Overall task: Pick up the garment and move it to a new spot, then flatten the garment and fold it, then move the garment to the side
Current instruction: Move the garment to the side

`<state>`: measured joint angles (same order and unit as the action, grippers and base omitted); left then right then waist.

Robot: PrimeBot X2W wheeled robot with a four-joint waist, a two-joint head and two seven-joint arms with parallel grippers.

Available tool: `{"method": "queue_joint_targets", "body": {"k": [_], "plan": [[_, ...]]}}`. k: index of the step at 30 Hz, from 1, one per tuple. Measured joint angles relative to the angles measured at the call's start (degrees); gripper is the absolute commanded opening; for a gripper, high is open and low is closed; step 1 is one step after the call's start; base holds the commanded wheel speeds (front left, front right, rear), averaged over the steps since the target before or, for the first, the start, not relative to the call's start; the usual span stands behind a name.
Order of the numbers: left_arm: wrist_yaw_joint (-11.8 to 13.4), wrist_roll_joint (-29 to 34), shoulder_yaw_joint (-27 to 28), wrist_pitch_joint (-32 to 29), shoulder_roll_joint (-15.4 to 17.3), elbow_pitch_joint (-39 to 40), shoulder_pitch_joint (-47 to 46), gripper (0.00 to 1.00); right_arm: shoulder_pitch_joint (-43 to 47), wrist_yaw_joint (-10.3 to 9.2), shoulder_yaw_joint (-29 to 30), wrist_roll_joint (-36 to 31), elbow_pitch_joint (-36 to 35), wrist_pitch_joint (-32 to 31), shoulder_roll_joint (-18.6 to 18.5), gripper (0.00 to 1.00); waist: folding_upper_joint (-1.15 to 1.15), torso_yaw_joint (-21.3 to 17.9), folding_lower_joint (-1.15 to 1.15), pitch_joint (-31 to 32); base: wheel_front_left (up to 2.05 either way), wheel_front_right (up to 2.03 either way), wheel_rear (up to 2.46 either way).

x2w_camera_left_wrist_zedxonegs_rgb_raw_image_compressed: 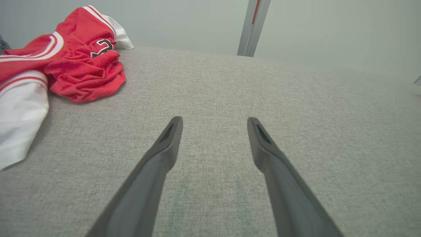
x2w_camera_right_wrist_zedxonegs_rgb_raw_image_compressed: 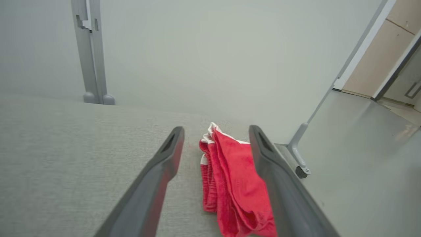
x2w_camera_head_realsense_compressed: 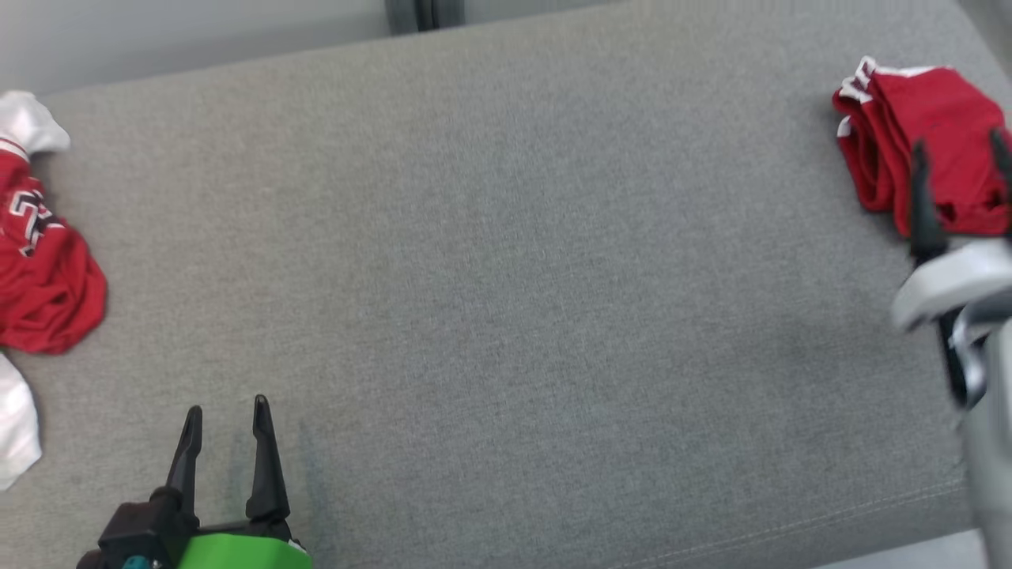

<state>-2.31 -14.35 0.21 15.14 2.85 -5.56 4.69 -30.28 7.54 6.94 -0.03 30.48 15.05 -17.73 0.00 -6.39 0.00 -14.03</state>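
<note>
The folded red garment [x2w_camera_head_realsense_compressed: 925, 142] with white trim lies at the far right end of the grey upholstered surface [x2w_camera_head_realsense_compressed: 506, 276], close to its edge. The right gripper [x2w_camera_right_wrist_zedxonegs_rgb_raw_image_compressed: 216, 129] is positioned over the garment. Its fingers are spread wide, the folds show between them, and nothing is clamped. The left gripper [x2w_camera_head_realsense_compressed: 228, 405] sits over the near left of the surface, well apart from the garment, with its fingers wide apart and empty. At the left end, a crumpled red jersey [x2w_camera_head_realsense_compressed: 47, 276] with white sleeves rests on the surface.
</note>
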Motion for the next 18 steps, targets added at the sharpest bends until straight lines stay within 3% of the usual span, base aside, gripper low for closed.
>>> {"method": "queue_joint_targets", "body": {"k": [8, 13, 18], "plan": [[0.54, 0.94, -1.96, 0.0, -0.01, -0.6, 2.55, 1.0, 23.52, 0.0, -3.32, -0.85, -17.93, 0.01, 9.61, 1.0, 0.0, 1.04, 0.0, 7.59, 0.0, 0.0, 0.0], [0.68, 1.0, -1.48, 0.0, -0.03, -1.05, 4.6, 1.0, 32.47, 0.0, -3.74, -1.22, -21.08, 0.01, 13.14, 1.0, 0.0, 1.88, 0.0, 11.34, 0.0, 0.0, 0.0], [0.78, 1.1, -0.93, 0.0, -0.03, -1.89, 6.36, 1.0, 35.91, 0.0, -4.56, -1.22, -21.61, 0.01, 14.22, 1.0, 0.0, 2.4, 0.0, 14.08, 0.0, 0.0, 0.0]]}}
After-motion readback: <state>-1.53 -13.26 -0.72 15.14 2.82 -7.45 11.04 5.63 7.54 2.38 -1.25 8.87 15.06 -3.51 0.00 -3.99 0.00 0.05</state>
